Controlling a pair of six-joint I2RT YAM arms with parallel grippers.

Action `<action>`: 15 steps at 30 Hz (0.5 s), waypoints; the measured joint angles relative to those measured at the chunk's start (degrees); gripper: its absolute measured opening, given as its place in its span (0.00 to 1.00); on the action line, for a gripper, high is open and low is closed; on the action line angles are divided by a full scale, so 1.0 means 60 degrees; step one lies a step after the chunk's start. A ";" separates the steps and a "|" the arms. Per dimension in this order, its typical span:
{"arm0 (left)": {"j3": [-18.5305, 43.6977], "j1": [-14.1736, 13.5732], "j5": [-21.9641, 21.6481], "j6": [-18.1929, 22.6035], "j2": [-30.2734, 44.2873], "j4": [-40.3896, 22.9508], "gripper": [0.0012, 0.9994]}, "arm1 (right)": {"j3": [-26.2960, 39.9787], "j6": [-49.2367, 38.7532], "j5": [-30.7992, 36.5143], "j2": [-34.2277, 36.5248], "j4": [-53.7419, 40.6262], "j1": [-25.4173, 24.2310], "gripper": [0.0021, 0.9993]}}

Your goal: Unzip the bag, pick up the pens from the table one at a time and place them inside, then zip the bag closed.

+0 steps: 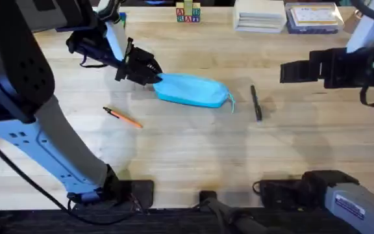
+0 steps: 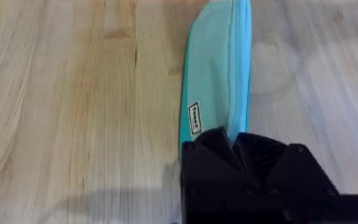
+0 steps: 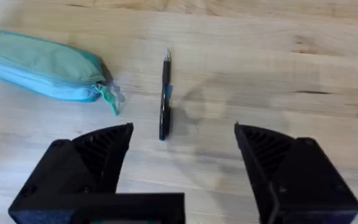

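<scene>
Pinching bag [image 1: 191, 90] end: left fingers [image 2: 219, 142].

- One bag [image 1: 191, 90], light blue, lying on the one bench [image 1: 187, 156].
- Two pens: one orange pen [image 1: 123, 117] to the left of the bag, one black pen [image 1: 256, 103] to the right of the bag (each apart from it).
- Two robot arms, each with one hand: the left hand [image 1: 149, 73] at the bag's left end, the right hand [image 3: 184, 158] off to the bag's right.
- One set of small lettered blocks [image 1: 187, 13] beyond the bag.
- Two flat boxes [image 1: 260, 15] beyond the bag, to the right (side by side).
</scene>
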 joint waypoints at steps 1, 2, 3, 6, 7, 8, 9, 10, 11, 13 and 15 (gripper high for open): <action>0.0000 0.0000 0.0001 0.0000 0.0000 0.0000 0.04 | 0.0000 0.0000 0.0000 0.0000 0.0000 0.0000 1.00; 0.0000 0.0000 0.0001 0.0000 0.0000 0.0000 0.04 | 0.0000 0.0000 0.0000 -0.0004 0.0000 0.0000 1.00; 0.0000 0.0000 0.0001 0.0000 0.0000 0.0000 0.04 | 0.0000 0.0000 0.0000 0.0000 0.0000 0.0000 1.00; 0.0000 0.0000 0.0001 0.0000 0.0000 0.0000 0.04 | 0.0000 0.0002 0.0000 0.0000 -0.0040 0.0000 1.00; 0.0000 0.0000 0.0001 0.0000 0.0000 0.0000 0.04 | 0.0000 0.0000 0.0000 0.0000 -0.0079 0.0000 1.00; 0.0000 0.0000 -0.0002 0.0000 0.0000 0.0000 0.04 | 0.0000 -0.0005 0.0000 0.0000 -0.0118 0.0000 1.00; 0.0000 0.0000 -0.0001 0.0000 0.0000 0.0000 0.04 | 0.0000 -0.0034 0.0000 -0.0002 -0.0151 0.0000 1.00; 0.0000 0.0000 0.0001 0.0000 0.0000 0.0000 0.04 | 0.0000 -0.0086 -0.0031 0.0000 -0.0183 0.0000 1.00; 0.0000 0.0000 0.0001 0.0000 0.0000 0.0000 0.04 | 0.0000 -0.0205 -0.0110 -0.0003 -0.0223 0.0000 1.00; 0.0000 0.0000 0.0001 0.0000 0.0000 0.0000 0.04 | 0.0000 -0.0492 -0.0390 0.0000 -0.0257 0.0000 1.00; 0.0000 0.0000 0.0001 0.0000 0.0000 0.0000 0.04 | 0.0000 -0.0791 -0.0735 0.0000 -0.0259 0.0000 1.00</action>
